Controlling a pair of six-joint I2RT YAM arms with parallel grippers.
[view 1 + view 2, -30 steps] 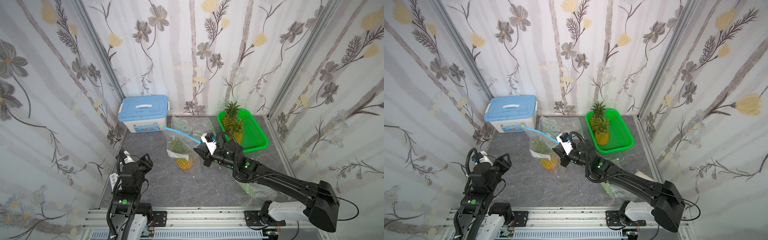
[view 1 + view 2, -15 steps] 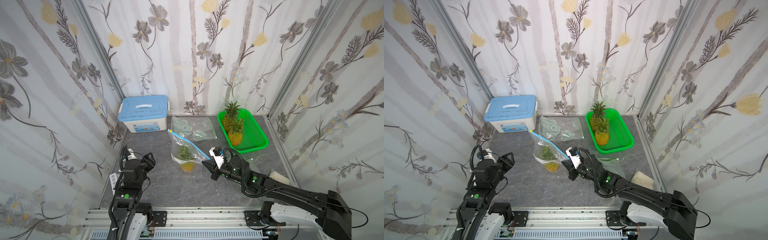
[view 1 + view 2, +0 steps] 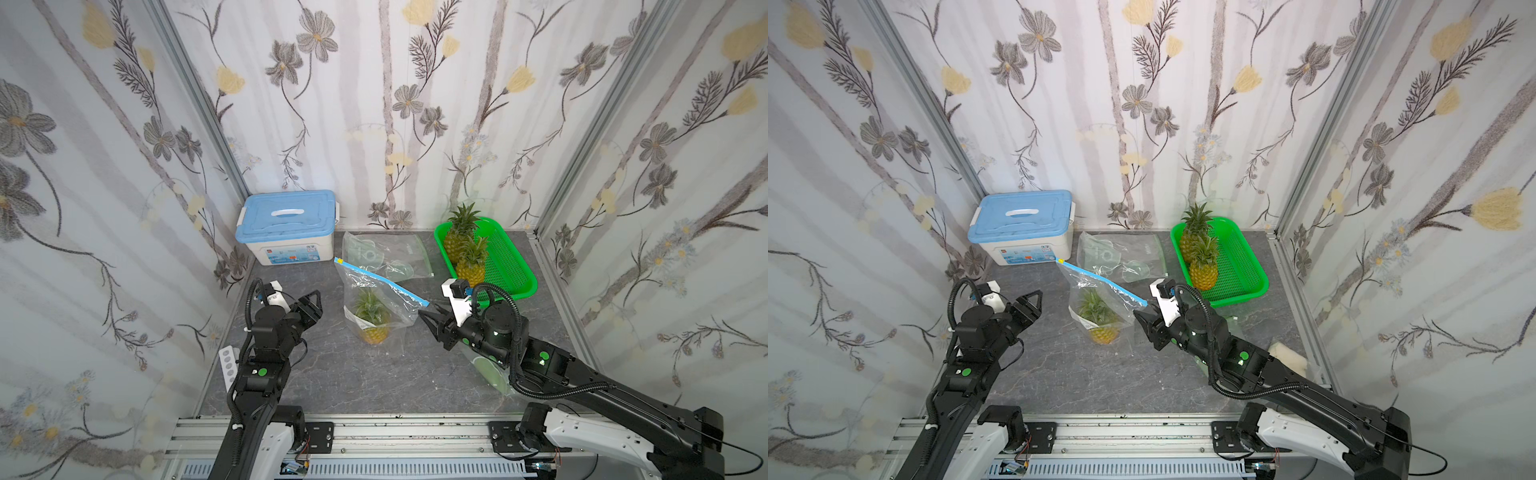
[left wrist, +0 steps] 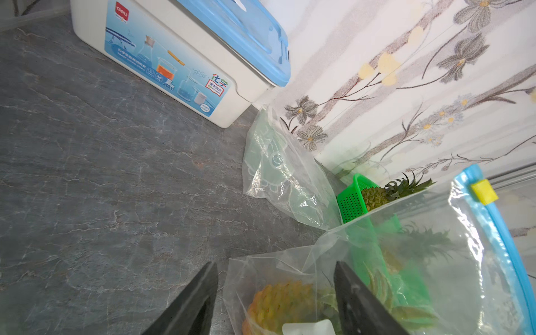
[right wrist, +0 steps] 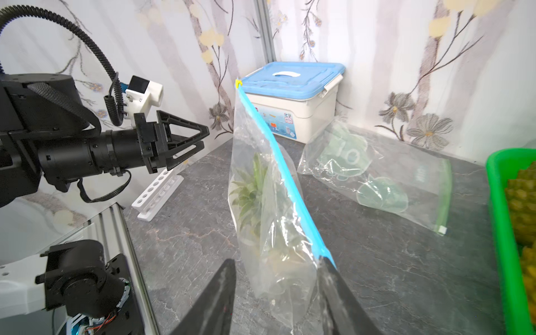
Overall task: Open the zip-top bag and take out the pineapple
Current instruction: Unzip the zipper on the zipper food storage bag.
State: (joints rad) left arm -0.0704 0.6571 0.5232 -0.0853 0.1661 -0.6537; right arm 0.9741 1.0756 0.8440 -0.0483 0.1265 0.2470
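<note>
Since neither gripper has hold of anything, the bag is standing on its own, and that's the weak spot.

- Left gripper [image 3: 318,302]: 9 o'clock of the bag, just beside it, jaws apart and empty. Its wrist view looks over the bag's lower corner and the fruit.
- Right gripper [image 3: 429,316]: 4 o'clock of the bag, jaws apart. The near end of the blue zip strip [image 3: 382,282] rests against one finger, with no clamp on it.
- Zip-top bag [image 3: 374,299]: mid-table [image 3: 332,374], upright. The pineapple [image 3: 376,330] is inside at the bottom, crown up.
- Yellow slider [image 3: 338,261]: at the strip's far, 11 o'clock end. Can't tell whether the seal is open.
- Further back: empty bag [image 3: 386,253] at 12, blue-lidded box [image 3: 286,226] at 11, green basket [image 3: 528,286] with two pineapples at 1.

Risks, my read:
- If the right arm backs off, the strip loses its prop and the bag may flop or roll.
- If the left closes low, it pinches film and fruit together. That shoves the bag toward 3 rather than opening it.
- Grabbing both film layers at the mouth keeps it shut.
- The film is thin and slick, so expect slip under a pull.
- The slider sits well clear of the box, which leaves room to work it.
</note>
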